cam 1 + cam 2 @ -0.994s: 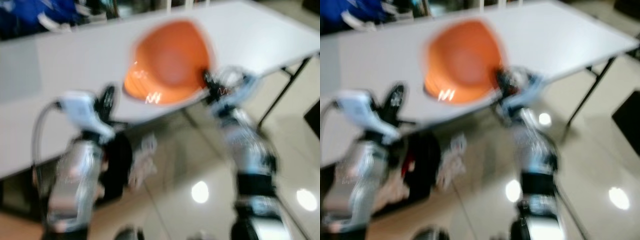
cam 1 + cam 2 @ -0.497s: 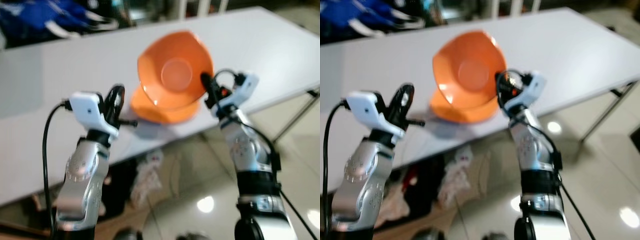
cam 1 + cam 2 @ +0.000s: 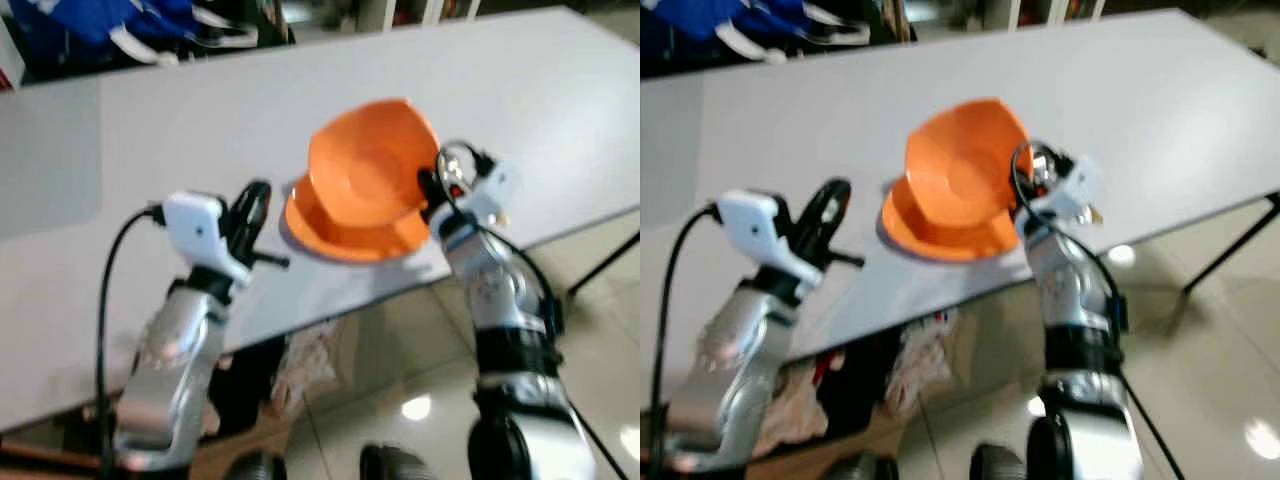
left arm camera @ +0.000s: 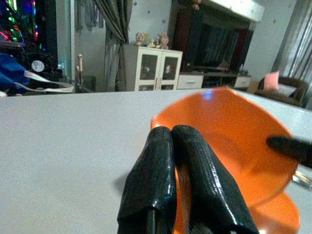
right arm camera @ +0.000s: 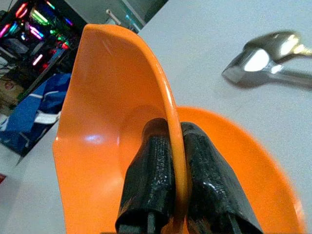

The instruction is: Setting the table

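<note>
Near the front edge of the white surface (image 3: 150,130), your right pincer (image 5: 168,161) is clamped on the rim of an orange bowl (image 3: 365,175), one finger inside the wall and one outside. You are holding that bowl tilted, its hollow turned toward the robot, just above a second orange dish (image 3: 345,232) that lies flat on the surface close to the same edge. Whether the lifted bowl's lower rim touches the dish below, you cannot tell from these views.

Your left pincer (image 4: 178,170) hangs over the front edge beside the dishes with its two fingers pressed together and nothing between them.

Two metal spoons lie on the surface to the right of the dishes, by your right pincer.

As a judgement, the setting is barely begun: one dish is down and the tilted bowl still needs a place. No cups or other places appear on the surface.
</note>
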{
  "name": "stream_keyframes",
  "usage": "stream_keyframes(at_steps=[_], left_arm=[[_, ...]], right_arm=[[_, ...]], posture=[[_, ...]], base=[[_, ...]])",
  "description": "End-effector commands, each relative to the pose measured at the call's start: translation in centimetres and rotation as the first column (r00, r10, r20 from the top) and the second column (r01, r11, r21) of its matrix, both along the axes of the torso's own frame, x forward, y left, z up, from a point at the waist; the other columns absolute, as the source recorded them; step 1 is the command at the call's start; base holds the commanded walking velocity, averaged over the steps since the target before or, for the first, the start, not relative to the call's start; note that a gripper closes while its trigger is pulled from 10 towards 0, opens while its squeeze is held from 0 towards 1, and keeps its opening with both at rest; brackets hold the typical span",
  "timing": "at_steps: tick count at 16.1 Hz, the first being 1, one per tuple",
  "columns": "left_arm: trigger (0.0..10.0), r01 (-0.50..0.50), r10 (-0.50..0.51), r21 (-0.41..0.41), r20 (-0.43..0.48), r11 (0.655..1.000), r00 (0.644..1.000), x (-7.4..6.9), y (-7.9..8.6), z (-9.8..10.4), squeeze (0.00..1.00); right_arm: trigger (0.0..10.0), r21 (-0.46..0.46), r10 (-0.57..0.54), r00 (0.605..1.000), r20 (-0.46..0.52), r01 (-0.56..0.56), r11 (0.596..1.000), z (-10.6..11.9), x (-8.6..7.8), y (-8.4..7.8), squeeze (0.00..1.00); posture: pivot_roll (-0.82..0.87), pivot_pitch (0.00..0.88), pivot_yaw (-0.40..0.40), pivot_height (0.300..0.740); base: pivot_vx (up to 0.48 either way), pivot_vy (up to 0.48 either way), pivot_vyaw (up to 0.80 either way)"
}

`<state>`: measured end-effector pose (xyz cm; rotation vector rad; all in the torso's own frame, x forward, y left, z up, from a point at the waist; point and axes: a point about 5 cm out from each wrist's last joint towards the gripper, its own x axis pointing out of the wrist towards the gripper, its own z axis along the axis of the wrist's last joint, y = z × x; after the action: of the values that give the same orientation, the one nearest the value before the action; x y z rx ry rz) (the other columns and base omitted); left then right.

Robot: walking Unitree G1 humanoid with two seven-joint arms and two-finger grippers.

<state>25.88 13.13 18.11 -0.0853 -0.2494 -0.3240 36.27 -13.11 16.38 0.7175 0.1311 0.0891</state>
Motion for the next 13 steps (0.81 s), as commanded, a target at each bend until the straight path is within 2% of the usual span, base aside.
stream_keyframes(at_steps=[1, 2, 4, 7, 9, 10, 13], left_arm=[[10.0, 0.027, -0.028, 0.029, 0.017, 0.999, 0.999, -0.4, -0.5, 0.4, 0.00], [10.0, 0.037, -0.037, 0.032, 0.015, 0.999, 0.999, -0.5, -0.8, 0.3, 0.00], [10.0, 0.067, -0.067, 0.033, 0.007, 0.997, 0.998, -0.9, -1.5, 0.0, 0.00], [10.0, 0.076, -0.076, 0.089, -0.004, 0.993, 0.997, -1.1, -1.7, -0.3, 0.00], [10.0, 0.076, -0.076, 0.084, -0.005, 0.994, 0.997, -1.3, -1.8, -0.3, 0.00], [10.0, 0.075, -0.075, 0.086, -0.004, 0.993, 0.997, -1.3, -1.8, -0.2, 0.00], [10.0, 0.067, -0.067, 0.086, 0.004, 0.994, 0.998, -1.3, -1.7, 0.0, 0.00]], right_arm=[[10.0, 0.009, 0.025, 1.000, -0.009, -0.025, 1.000, 0.7, 0.3, 0.8, 0.00], [10.0, -0.022, 0.038, 0.998, -0.056, -0.039, 0.999, 0.1, 0.3, 1.1, 0.00], [10.0, 0.039, 0.050, 0.995, -0.087, -0.046, 0.998, -0.1, 0.2, 1.4, 0.00], [10.0, -0.006, -0.019, 0.985, -0.174, 0.018, 1.000, -1.3, 0.1, 0.6, 0.00], [10.0, -0.007, -0.059, 0.978, -0.200, 0.058, 0.998, -1.7, 0.0, 0.1, 0.74], [10.0, 0.013, -0.071, 0.978, -0.197, 0.075, 0.997, -1.7, 0.0, 0.0, 1.00], [10.0, 0.053, -0.050, 0.980, -0.192, 0.061, 0.997, -1.8, 0.1, 0.2, 1.00]], posture=[[-0.12, 0.116, -0.001, 0.740], [-0.12, 0.117, 0.000, 0.740], [-0.11, 0.124, 0.000, 0.740], [-0.11, 0.131, 0.004, 0.740], [-0.11, 0.132, 0.005, 0.740], [-0.11, 0.132, 0.007, 0.740], [-0.10, 0.132, 0.008, 0.740]], base=[[0.000, 0.000, 0.00], [0.000, 0.000, 0.00], [0.000, 0.000, 0.00], [0.000, 0.000, 0.00], [0.000, 0.000, 0.00], [0.000, 0.000, 0.00], [0.000, 0.000, 0.00]])
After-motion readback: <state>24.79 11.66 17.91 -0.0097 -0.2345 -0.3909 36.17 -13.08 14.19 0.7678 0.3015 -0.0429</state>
